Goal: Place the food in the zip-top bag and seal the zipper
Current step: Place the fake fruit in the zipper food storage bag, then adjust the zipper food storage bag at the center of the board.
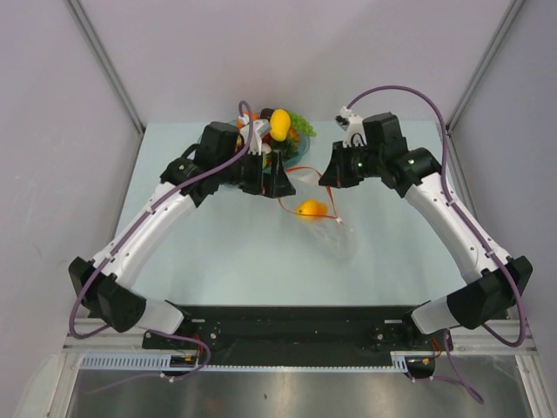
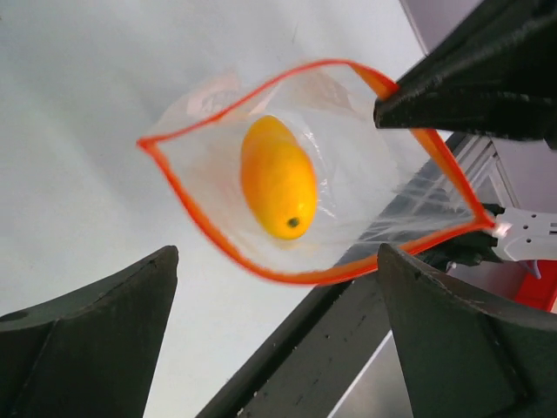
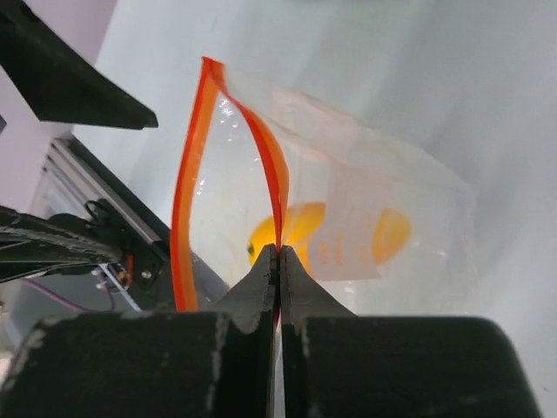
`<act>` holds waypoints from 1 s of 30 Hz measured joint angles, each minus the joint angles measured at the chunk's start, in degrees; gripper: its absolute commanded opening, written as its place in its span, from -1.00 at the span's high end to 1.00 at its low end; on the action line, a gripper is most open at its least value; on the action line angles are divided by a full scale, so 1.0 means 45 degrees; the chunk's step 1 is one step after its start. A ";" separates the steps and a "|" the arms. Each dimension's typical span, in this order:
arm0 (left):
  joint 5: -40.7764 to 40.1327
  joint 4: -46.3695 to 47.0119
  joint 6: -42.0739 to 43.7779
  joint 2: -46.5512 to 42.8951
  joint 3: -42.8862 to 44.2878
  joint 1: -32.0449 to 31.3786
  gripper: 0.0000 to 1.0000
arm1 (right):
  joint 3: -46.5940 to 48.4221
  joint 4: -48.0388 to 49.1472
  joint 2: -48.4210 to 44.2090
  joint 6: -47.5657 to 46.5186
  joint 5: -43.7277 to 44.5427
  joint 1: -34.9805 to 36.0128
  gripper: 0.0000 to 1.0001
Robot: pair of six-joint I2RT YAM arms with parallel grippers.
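2 grippers: left gripper point(image 2: 277, 252) released and empty, zip-top bag point(image 2: 383, 200) holding 1 mango point(image 2: 278, 178) just ahead of it; right gripper point(image 3: 278, 252) clenched on the zipper point(image 3: 187, 200) (mouth gaping). Risk: thin rim slips free, bag sags, mango spills.

No legible text, brand, number or sign appears in any of the three views. In the right wrist view we note a pale rectangular patch point(image 3: 352, 231) on the wall of the zip-top bag point(image 3: 418, 192). It carries rows of small orange marks, and these are too blurred for us to read.
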 measured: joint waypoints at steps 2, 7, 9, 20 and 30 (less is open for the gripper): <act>0.0005 0.0335 -0.0053 -0.0471 -0.0427 0.0102 -0.98 | -0.0005 0.0039 -0.0005 0.0427 -0.0617 -0.0534 1.00; -0.0121 0.1234 0.0044 -0.2035 -0.1870 0.0656 -0.91 | -0.0107 0.0180 -0.0063 0.1073 -0.1715 -0.1005 1.00; -0.0126 0.1554 0.0379 -0.2662 -0.2404 0.0782 -0.91 | -0.0126 0.0257 -0.0097 0.1287 -0.2025 -0.1069 1.00; 0.3235 0.3478 0.8636 -0.5484 -0.4362 -0.0398 -0.86 | -0.0253 0.0563 -0.0262 0.1846 -0.3172 -0.1083 1.00; 0.2671 0.2399 1.4634 -0.3876 -0.4002 -0.2550 -0.45 | -0.0398 0.0544 -0.0549 0.1715 -0.3162 -0.0350 1.00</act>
